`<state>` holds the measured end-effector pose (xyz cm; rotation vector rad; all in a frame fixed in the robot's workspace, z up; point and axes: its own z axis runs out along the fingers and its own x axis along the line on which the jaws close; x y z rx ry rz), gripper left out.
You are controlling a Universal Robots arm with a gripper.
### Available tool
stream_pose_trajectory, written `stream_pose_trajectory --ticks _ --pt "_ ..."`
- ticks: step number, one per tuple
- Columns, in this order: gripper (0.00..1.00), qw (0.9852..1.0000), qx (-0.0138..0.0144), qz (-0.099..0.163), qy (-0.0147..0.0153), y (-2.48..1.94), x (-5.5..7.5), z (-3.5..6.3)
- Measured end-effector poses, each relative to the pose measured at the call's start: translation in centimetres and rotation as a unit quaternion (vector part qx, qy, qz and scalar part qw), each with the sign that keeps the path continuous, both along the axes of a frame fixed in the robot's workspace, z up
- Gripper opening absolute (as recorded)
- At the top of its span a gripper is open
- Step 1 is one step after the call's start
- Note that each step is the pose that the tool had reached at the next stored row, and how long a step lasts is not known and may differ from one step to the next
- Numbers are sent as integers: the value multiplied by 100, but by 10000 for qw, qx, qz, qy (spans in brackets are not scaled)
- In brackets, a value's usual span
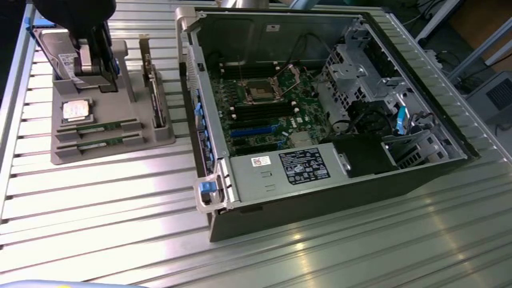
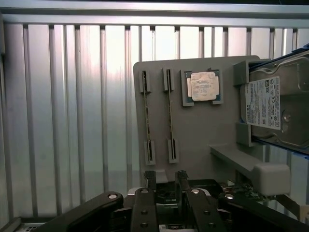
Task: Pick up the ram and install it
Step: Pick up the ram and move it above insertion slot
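- The claw (image 1: 102, 66) hangs over the grey parts tray (image 1: 120, 150), at the tray's end where the silver hard drive (image 1: 57, 47) sits.
- In the wrist view the claw (image 2: 165, 178) has its two black fingers (image 2: 149, 180) close together with a narrow gap between them. Nothing is gripped in that gap.
- Whether the fingertips touch the tray cannot be told.
- Two green ram sticks stand on edge in slotted grey holders on the tray, side by side and parallel.
- One ram stick (image 1: 100, 127) (image 2: 170, 113) lies just beside the CPU (image 1: 76, 110) (image 2: 204, 86), which rests flat in the tray's square recess.
- The other ram stick (image 1: 100, 144) (image 2: 147, 116) sits nearer the tray's outer edge.
- Both sticks are well apart from the fingers and sit seated in the tray.
- A dark expansion card (image 1: 152, 90) stands upright along the tray's side that faces the computer case (image 1: 320, 210).
- The hard drive (image 2: 280, 106) with blue rails fills the tray's corner beyond the CPU.
- The case lies open on its side next to the tray, on the ribbed metal counter (image 1: 96, 204).
- Its motherboard (image 1: 268, 117) and power supply (image 1: 296, 168) are exposed.
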<state>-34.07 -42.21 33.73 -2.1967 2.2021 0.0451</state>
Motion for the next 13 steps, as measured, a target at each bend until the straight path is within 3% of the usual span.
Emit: stream_pose_trajectory --ticks 13 --pt "30 10000 0 0 1 -5 -1 -63"
